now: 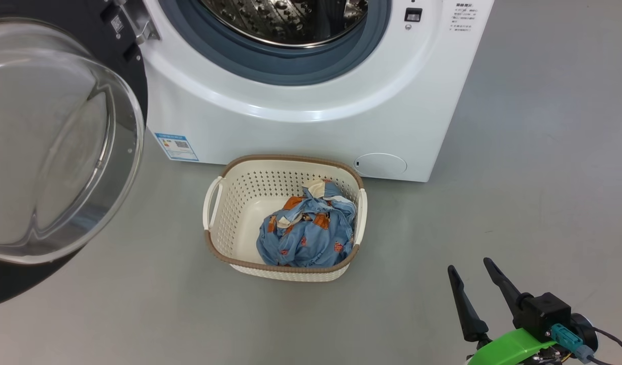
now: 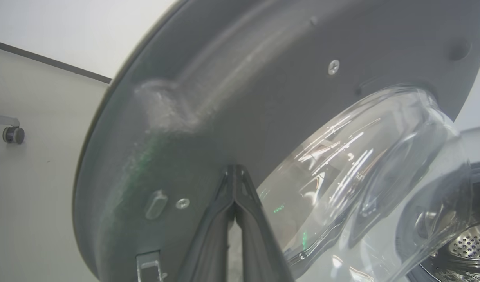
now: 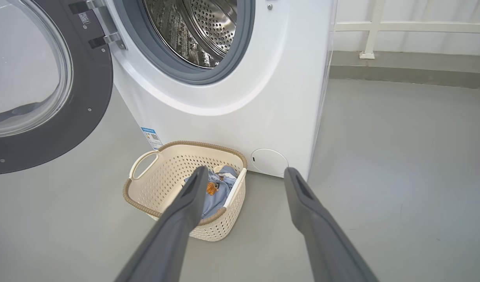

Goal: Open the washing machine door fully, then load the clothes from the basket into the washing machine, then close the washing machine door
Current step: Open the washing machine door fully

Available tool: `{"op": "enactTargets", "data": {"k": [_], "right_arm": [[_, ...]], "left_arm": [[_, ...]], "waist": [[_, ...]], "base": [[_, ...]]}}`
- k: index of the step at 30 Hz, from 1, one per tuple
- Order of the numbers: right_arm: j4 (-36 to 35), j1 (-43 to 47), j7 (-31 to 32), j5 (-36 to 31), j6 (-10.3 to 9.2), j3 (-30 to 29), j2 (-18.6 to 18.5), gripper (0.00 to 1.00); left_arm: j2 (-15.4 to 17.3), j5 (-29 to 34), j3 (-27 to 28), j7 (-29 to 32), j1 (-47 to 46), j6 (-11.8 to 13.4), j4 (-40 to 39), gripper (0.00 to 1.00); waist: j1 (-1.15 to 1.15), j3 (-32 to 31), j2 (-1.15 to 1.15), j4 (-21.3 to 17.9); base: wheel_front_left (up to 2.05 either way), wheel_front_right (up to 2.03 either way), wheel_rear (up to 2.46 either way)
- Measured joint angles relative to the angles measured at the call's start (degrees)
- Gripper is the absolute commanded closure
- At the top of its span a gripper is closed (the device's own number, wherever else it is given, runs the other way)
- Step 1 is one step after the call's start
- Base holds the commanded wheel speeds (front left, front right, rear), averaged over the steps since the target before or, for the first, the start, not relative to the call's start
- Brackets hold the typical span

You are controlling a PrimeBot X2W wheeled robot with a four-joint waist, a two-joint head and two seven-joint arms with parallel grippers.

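While one door (image 1: 57, 147) hangs swung open at left, I count one washing machine (image 1: 311, 126), one basket (image 1: 290, 158) on the floor (image 1: 493, 203) just before it, and one bundle of clothes (image 1: 308, 233) lying inside. My right gripper (image 1: 468, 265) hovers spread and empty near the basket. My left gripper (image 2: 234, 171) has its fingers (image 2: 255, 227) pressed together, gripping nothing, close to the door's grey inner face.

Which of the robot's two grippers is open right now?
The right gripper, its fingers spread wide beside the basket; the left gripper has its tips closed together by the washing machine door.
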Motion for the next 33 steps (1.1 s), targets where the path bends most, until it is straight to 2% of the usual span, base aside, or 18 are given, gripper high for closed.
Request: {"op": "enactTargets", "data": {"k": [6, 14, 22, 23, 24, 26, 27, 28, 29, 30, 33], "right_arm": [[-0.1, 0.1, 0.0, 0.1, 0.0, -0.6, 0.0, 0.0], [-0.2, 0.1, 0.0, 1.1, 0.0, -1.3, 0.0, 0.0], [-0.4, 0.4, 0.0, 1.1, 0.0, -1.6, 0.0, 0.0], [-0.4, 0.5, 0.0, 1.1, 0.0, -1.6, 0.0, 0.0], [-0.3, 0.5, 0.0, 1.1, 0.0, -1.6, 0.0, 0.0], [-0.4, 0.6, 0.0, 1.1, 0.0, -1.6, 0.0, 0.0], [-0.4, 0.6, 0.0, 1.1, 0.0, -1.6, 0.0, 0.0], [-0.4, 0.7, 0.0, 1.1, 0.0, -1.6, 0.0, 0.0], [-0.4, 0.8, 0.0, 1.2, 0.0, -1.5, 0.0, 0.0], [-0.4, 0.9, 0.0, 1.2, 0.0, -1.5, 0.0, 0.0], [-0.4, 1.1, 0.0, 1.5, 0.0, -1.4, 0.0, 0.0]], "left_arm": [[-2.4, -0.4, -2.7, 0.0, 3.4, 0.1, -7.6, 1.0], [-7.9, -1.7, -8.3, -0.1, 11.1, 0.1, -17.6, 1.0], [-8.4, 0.3, -15.5, -0.1, 16.7, 0.1, -27.2, 1.0], [-8.5, 0.4, -16.0, -0.1, 17.2, 0.1, -27.8, 0.96], [-8.6, 0.5, -16.5, -0.1, 17.8, 0.1, -28.3, 0.78], [-8.9, 0.6, -17.3, -0.1, 18.9, 0.1, -29.0, 0.56], [-9.0, 0.9, -17.9, -0.1, 19.4, 0.1, -29.3, 0.4], [-9.2, 1.0, -18.4, -0.1, 19.9, 0.1, -29.6, 0.18], [-9.3, 1.0, -18.8, -0.1, 20.3, 0.1, -29.9, 0.04], [-9.3, 1.5, -19.4, -0.1, 20.6, 0.1, -30.2, 0.0], [-9.4, 2.3, -20.9, -0.1, 21.8, 0.1, -30.8, 0.0]], "waist": [[0.0, -0.8, 0.0, -0.1], [0.0, -1.8, 0.0, 0.0], [0.0, -2.9, 0.0, -0.2], [0.0, -3.0, 0.0, -0.2], [0.0, -3.2, 0.0, -0.3], [0.0, -3.6, 0.0, -0.4], [0.0, -3.8, 0.0, -0.5], [0.0, -4.0, 0.0, -0.6], [0.0, -4.1, 0.0, -0.7], [0.0, -4.3, 0.0, -0.8], [0.0, -4.7, 0.0, -1.4]], "base": [[0.0, 0.0, 0.0], [0.0, 0.0, 0.0], [0.0, 0.0, 0.0], [0.0, 0.0, 0.0], [0.0, 0.0, 0.0], [0.0, 0.0, 0.0], [0.0, 0.0, 0.0], [0.0, 0.0, 0.0], [0.0, 0.0, 0.0], [0.0, 0.0, 0.0], [0.0, 0.0, 0.0]]}}
